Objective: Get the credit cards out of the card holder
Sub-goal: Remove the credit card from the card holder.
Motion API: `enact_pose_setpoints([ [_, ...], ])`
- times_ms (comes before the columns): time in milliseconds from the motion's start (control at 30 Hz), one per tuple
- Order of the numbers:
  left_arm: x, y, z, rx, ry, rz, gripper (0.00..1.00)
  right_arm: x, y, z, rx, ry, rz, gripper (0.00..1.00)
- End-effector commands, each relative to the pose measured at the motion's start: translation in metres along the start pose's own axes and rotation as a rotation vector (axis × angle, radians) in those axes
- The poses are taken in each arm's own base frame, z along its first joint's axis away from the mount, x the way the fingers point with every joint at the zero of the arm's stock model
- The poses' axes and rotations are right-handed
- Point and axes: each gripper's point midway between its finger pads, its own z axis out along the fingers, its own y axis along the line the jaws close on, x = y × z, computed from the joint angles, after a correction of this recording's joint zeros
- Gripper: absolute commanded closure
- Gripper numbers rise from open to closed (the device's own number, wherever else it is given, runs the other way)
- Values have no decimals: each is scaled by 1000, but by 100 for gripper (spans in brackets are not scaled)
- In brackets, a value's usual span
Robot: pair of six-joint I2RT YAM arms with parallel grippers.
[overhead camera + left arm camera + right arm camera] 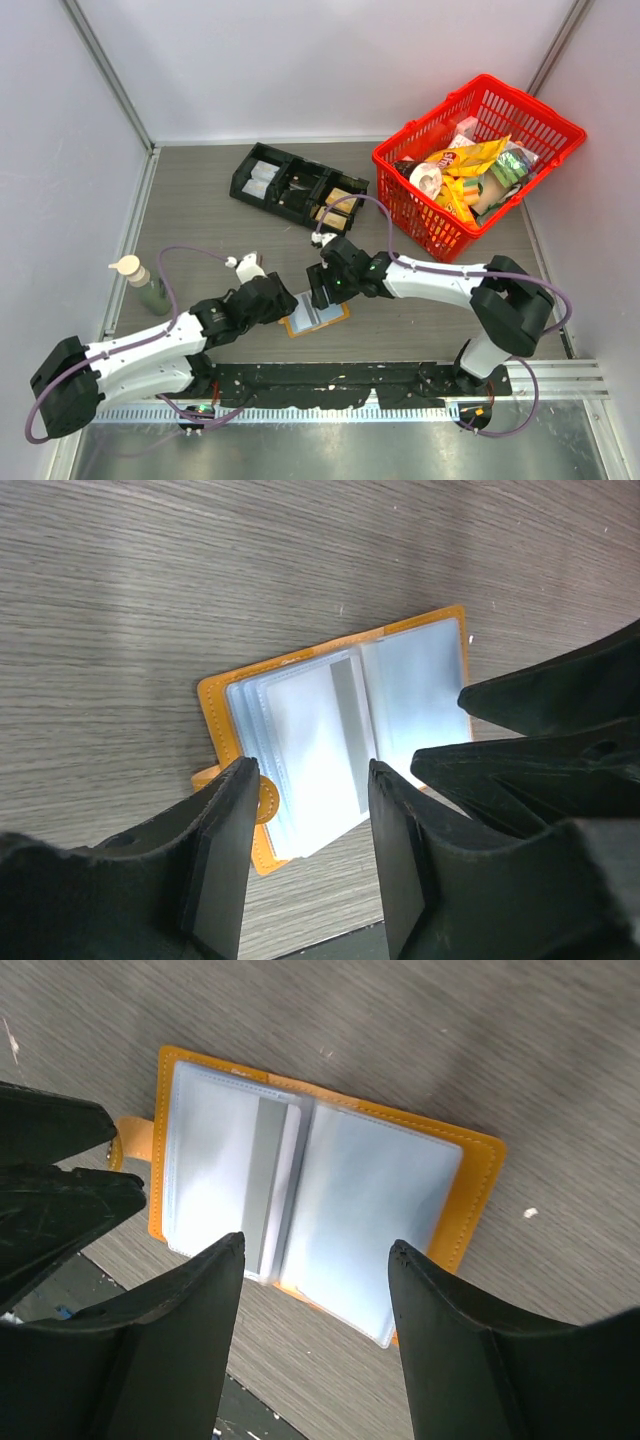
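The card holder point(322, 318) lies open flat on the wooden table, tan-orange outside with pale blue-grey plastic sleeves inside. My left gripper point(284, 303) hovers at its left end, open, with nothing between its fingers. In the left wrist view the card holder point(300, 730) and its snap tab point(266, 800) show between and beyond the left gripper point(312, 768). My right gripper point(319, 290) hangs over the card holder's far side, open and empty. Below the right gripper point(316, 1244), the card holder point(360, 1190) lies spread. I cannot tell whether credit cards sit in the sleeves.
A black compartment tray point(298, 188) sits at the back centre. A red basket point(430, 235) full of snack packets stands at the back right. A small bottle point(150, 288) stands at the left. A black mounting strip point(330, 385) runs along the near edge.
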Motion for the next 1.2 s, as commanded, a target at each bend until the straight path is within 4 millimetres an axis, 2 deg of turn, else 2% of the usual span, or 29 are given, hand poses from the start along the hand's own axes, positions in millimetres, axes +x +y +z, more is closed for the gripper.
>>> enact_pose_setpoints([
  [0, -18, -31, 1, 58, -46, -3, 47, -28, -4, -17, 21, -143, 22, 36],
  [100, -21, -35, 5, 52, -55, 6, 45, -25, -7, -16, 21, -138, 26, 36],
  [200, -23, -30, 12, 18, -49, 9, 38, -20, -10, -14, 24, -126, 28, 36],
  [300, -24, -27, 16, 4, -37, 5, 34, -19, -11, -14, 18, -126, 35, 36],
  [667, -12, -30, 31, 13, 14, -12, 35, -7, -22, -7, 19, -104, 65, 36],
  [1167, -5, -19, 35, -38, 38, -5, 34, -1, -26, -3, 6, -90, 84, 37],
])
